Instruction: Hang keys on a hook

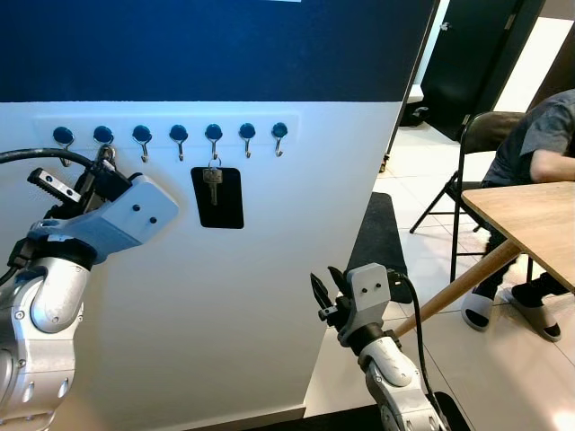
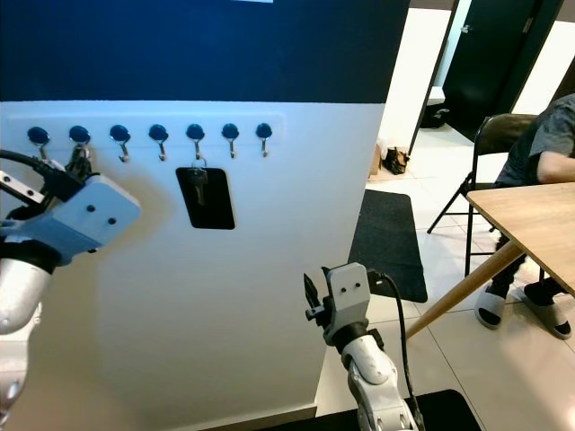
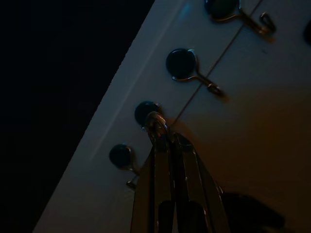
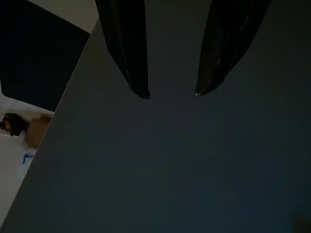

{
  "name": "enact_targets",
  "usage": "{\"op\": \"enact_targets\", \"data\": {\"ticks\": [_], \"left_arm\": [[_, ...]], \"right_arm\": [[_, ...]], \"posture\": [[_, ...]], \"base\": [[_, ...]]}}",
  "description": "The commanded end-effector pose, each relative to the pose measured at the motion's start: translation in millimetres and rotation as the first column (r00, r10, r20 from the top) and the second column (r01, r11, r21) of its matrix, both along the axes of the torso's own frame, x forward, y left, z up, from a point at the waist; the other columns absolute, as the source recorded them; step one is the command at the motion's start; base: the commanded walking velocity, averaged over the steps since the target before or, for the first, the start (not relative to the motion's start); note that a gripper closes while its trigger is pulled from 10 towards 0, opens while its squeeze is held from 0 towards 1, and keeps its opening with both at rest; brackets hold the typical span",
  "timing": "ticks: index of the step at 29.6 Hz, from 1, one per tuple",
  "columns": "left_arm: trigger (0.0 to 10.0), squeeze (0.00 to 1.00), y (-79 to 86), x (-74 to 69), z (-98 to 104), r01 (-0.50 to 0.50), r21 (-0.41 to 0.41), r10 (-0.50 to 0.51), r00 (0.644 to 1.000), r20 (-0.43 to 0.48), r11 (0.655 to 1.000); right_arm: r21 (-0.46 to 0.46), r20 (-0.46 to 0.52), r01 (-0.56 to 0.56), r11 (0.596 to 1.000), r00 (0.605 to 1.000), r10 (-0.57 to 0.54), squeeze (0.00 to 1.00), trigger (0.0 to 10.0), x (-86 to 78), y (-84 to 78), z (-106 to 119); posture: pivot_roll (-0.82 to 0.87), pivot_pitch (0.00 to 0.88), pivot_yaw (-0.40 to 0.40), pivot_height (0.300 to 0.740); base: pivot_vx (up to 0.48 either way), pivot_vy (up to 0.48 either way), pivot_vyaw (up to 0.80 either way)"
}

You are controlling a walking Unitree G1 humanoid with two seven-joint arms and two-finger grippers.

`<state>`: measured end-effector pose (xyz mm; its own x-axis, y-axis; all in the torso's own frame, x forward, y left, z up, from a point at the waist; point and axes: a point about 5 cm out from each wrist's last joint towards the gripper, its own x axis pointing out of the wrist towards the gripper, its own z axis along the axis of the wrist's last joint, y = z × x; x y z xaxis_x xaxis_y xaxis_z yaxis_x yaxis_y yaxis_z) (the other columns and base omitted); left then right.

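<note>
Now the left gripper (image 1: 106,154) is raised to the hook rail (image 1: 167,132) on the white wall, its two black fingers (image 3: 171,160) pressed together on a metal key ring (image 3: 156,122); the ring sits right at the second hook from the left (image 1: 103,136), touching its dark round cap, though whether it is actually looped over the hook I cannot tell; the fingers run long and narrow, pointing up and away toward the wall, and the ring sticks out past their tips along the same line; the rest of the keys is hidden behind the gripper.

The rail is a pale strip carrying seven hooks in a row, each a dark blue glossy dome with a thin bent silver wire below it; on the fifth hook from the left a silver key (image 1: 213,182) hangs straight down, long axis vertical, in front of a flat black rectangular tag (image 1: 217,197).

Lower and to the right, the right gripper (image 1: 318,292) hangs near the wall's corner, its tapered black fingers (image 4: 127,51) spread apart with nothing between them; farther right, a smooth wooden table (image 1: 536,218) with a slanted round leg, a black folding chair (image 1: 474,144), and a seated person (image 1: 539,153) in a grey shirt and slides.
</note>
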<state>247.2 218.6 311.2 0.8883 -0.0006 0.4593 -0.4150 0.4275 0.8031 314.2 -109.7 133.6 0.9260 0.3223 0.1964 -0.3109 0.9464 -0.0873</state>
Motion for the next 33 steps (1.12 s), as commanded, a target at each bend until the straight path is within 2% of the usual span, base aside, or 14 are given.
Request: {"op": "enact_targets", "data": {"ticks": [1,2,3,6,12,16,19,25,28,30,33], "left_arm": [[10.0,0.00,9.7,-5.1,5,-0.062,0.027,0.061,0.997,0.041,0.998],[10.0,0.00,16.5,-9.6,6,-0.094,0.019,0.092,0.994,0.055,0.995],[10.0,0.00,16.5,-9.6,6,-0.094,0.019,0.092,0.994,0.055,0.995],[10.0,0.00,32.6,-25.3,7,-0.169,0.035,0.166,0.983,0.085,0.985],[10.0,0.00,45.0,-34.1,2,-0.223,0.069,0.219,0.974,0.058,0.972],[10.0,0.00,44.4,-30.0,1,-0.217,0.068,0.213,0.975,0.060,0.974],[10.0,0.00,31.8,-18.8,9,-0.147,0.059,0.141,0.985,0.095,0.987],[10.0,0.00,26.4,-12.6,5,-0.103,0.085,0.099,0.994,0.053,0.991],[10.0,0.00,26.6,-7.6,3,-0.102,0.091,0.099,0.994,0.038,0.991],[10.0,0.00,28.2,-2.8,3,-0.109,0.095,0.107,0.994,0.026,0.989],[10.0,0.00,29.4,-0.8,3,-0.116,0.096,0.114,0.993,0.021,0.989]], "right_arm": [[0.003,-0.024,0.016,1.000,1.000,-0.016,0.00,10.0,-1.3,-4.4,-5],[0.002,-0.024,0.018,1.000,1.000,-0.018,0.00,10.0,-1.6,-5.4,-6],[0.002,-0.024,0.018,1.000,1.000,-0.018,0.00,10.0,-1.6,-5.4,-6],[-0.004,-0.026,0.022,1.000,0.999,-0.022,0.00,10.0,-1.9,-8.1,-6],[-0.014,-0.029,0.020,1.000,0.999,-0.020,0.00,10.0,0.7,-10.4,-7],[-0.015,-0.030,0.017,1.000,0.999,-0.018,0.00,10.0,3.1,-9.5,-6],[-0.014,-0.022,0.013,1.000,1.000,-0.014,0.00,10.0,5.0,-7.1,-4],[-0.016,-0.016,0.013,1.000,1.000,-0.014,0.00,10.0,3.3,-8.5,-4],[-0.020,0.025,-0.024,1.000,0.999,0.024,0.00,10.0,0.4,-3.2,3],[-0.027,0.102,-0.062,0.998,0.993,0.065,0.00,10.0,-1.4,5.3,20],[-0.023,0.140,-0.097,0.995,0.985,0.099,0.00,10.0,-2.4,11.3,31]], "posture": [[0.21,0.100,-0.034,0.740],[0.21,0.103,-0.034,0.740],[0.21,0.103,-0.034,0.740],[0.21,0.104,-0.038,0.740],[0.23,0.102,-0.051,0.740],[0.23,0.098,-0.055,0.740],[0.22,0.092,-0.050,0.740],[0.21,0.089,-0.040,0.740],[0.21,0.091,-0.035,0.740],[0.21,0.092,-0.032,0.740],[0.21,0.093,-0.031,0.740]], "base": [[0.000,0.000,0.00],[0.000,0.000,0.00],[0.000,0.000,0.00],[0.000,0.000,0.00],[0.000,0.000,0.00],[0.000,0.000,0.00],[0.000,0.000,0.00],[0.000,0.000,0.00],[0.000,0.000,0.00],[0.000,0.000,0.00],[0.000,0.000,0.00]]}}
